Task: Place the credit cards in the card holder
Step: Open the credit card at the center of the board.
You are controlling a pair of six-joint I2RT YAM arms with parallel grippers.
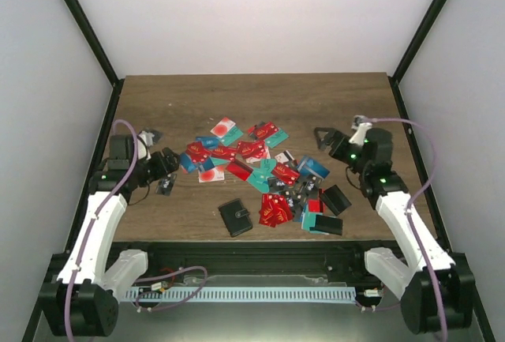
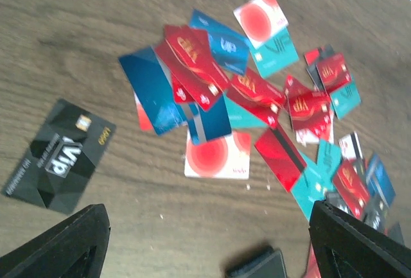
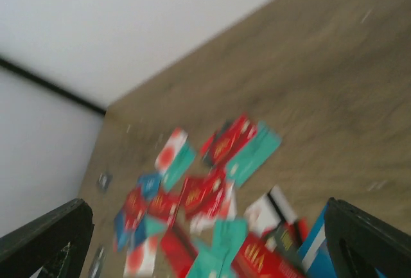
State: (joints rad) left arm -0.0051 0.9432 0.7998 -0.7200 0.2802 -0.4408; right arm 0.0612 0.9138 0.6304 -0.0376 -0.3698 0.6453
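Observation:
Many credit cards (image 1: 252, 160), red, teal, blue and white-pink, lie scattered across the middle of the table. They also show in the left wrist view (image 2: 257, 92) and, blurred, in the right wrist view (image 3: 212, 194). The card holder (image 1: 235, 217), a black wallet with a clasp tab, lies shut near the front edge; only its corner (image 2: 260, 266) shows in the left wrist view. My left gripper (image 1: 162, 170) is open and empty, left of the pile, with a black VIP card (image 2: 59, 156) beside it. My right gripper (image 1: 325, 138) is open and empty, above the pile's right side.
Plain black flat cases (image 1: 335, 199) lie among the cards at front right, one next to a teal card (image 1: 322, 223). A loose dark card (image 1: 150, 134) lies at far left. White walls with black frame posts (image 1: 83, 26) enclose the table.

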